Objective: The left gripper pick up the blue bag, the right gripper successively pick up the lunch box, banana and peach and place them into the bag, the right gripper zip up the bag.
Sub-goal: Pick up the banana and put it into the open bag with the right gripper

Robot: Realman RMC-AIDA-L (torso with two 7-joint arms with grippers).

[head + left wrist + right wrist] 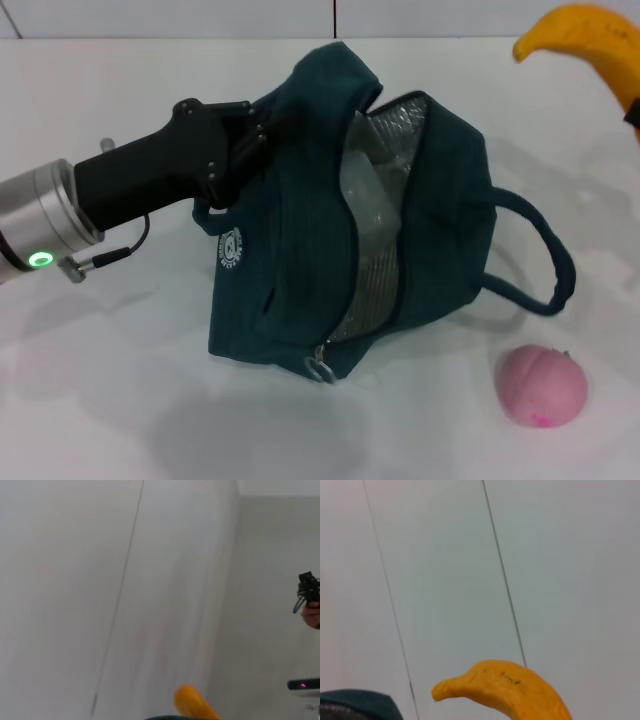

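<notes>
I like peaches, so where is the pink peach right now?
In the head view, the round pink peach lies on the white table at the robot's right, near the front, just beside the open dark blue fabric bag and its loop handle.

The dark blue-green bag lies at the centre, unzipped, its silver lining showing and a clear lunch box inside. The yellow banana is raised at the far right. The pink peach rests near right, close to the bag.
</notes>
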